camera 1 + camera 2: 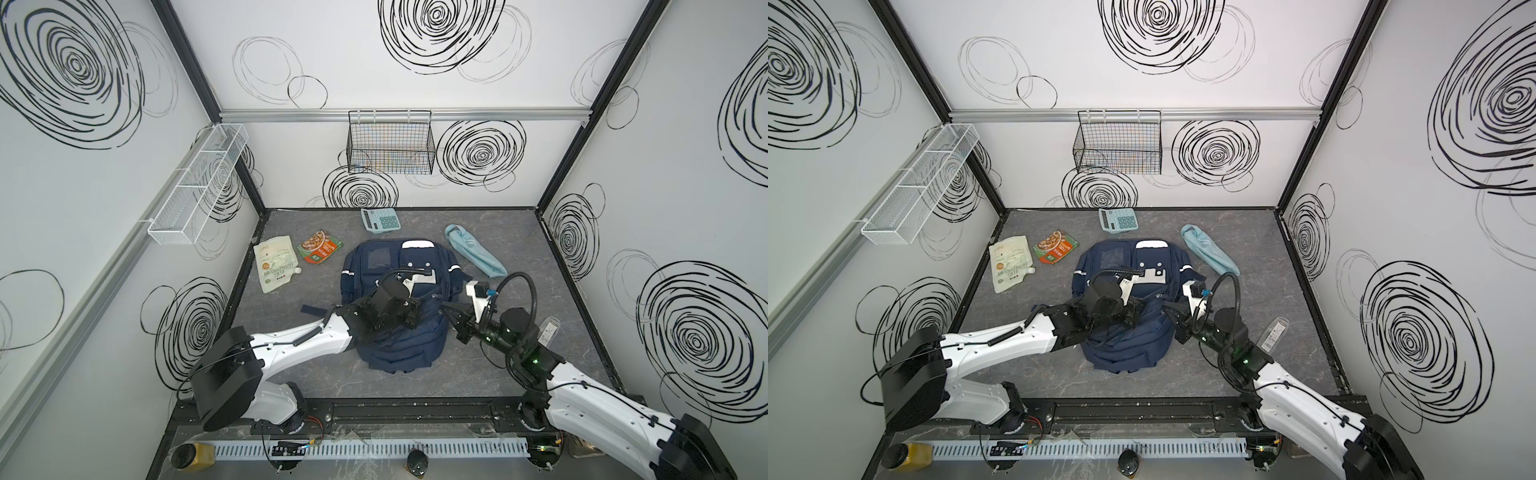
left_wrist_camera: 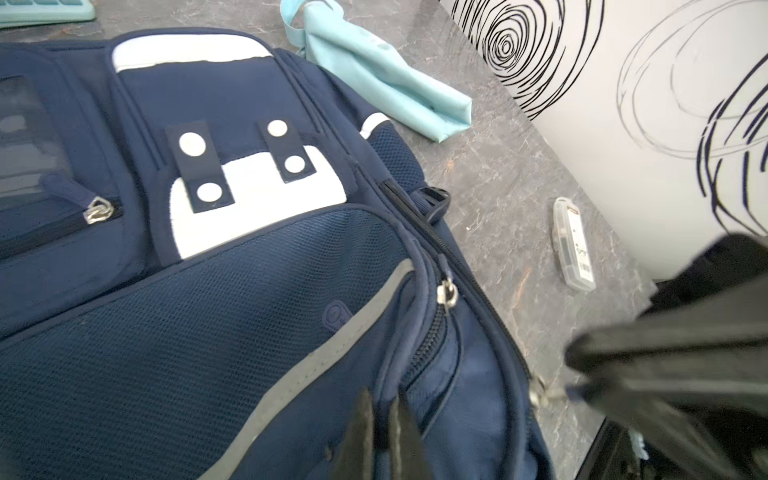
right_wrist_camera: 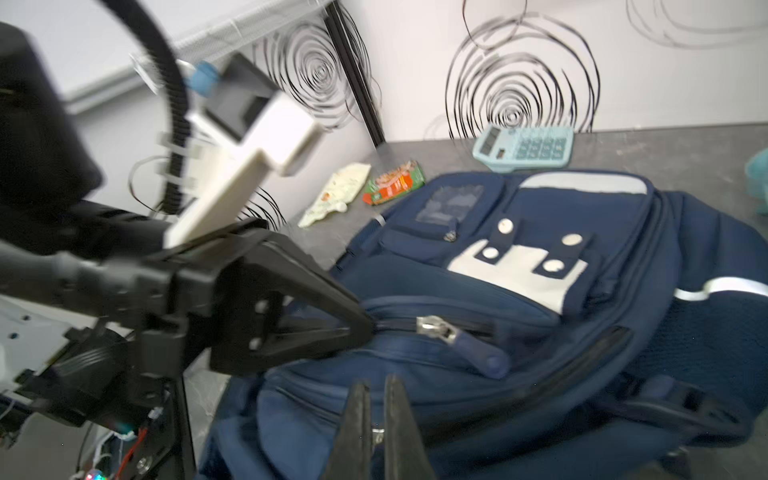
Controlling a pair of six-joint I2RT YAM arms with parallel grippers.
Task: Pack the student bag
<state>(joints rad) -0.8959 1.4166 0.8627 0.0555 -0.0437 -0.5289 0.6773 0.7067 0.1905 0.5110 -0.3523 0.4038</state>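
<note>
We see the bag (image 1: 399,353) lying flat in the middle of the table (image 1: 415,395), front pockets up, in both top views. Every zip we can make out looks closed. We judge, then, that nothing is packed yet and that opening the bag is the step in hand.

Our left gripper (image 2: 381,399) is closed, with its tips down on the cloth at the edge of the mesh front pocket. Whether it pinches a fold or only presses there, we cannot tell. Our right gripper (image 3: 376,390) is closed on a zip pull (image 2: 540,395) of the long zip that runs round the bag's edge. A bit of metal shows between its fingers.

We expect the bag to be soft and limp. Its near end sags in creases, so it will likely bunch up or slide on the table if the zip is dragged with nothing holding the cloth back. It looks bulky but flat, so probably light. The pull is small and smooth, easy to lose. The better holds are its tab, a fold of cloth beside the zip, or a strap.

The umbrella (image 1: 476,255), the calculator (image 1: 380,219), the white pouch (image 1: 276,262) and the orange pouch (image 1: 321,247) lie apart from the bag on the table
</note>
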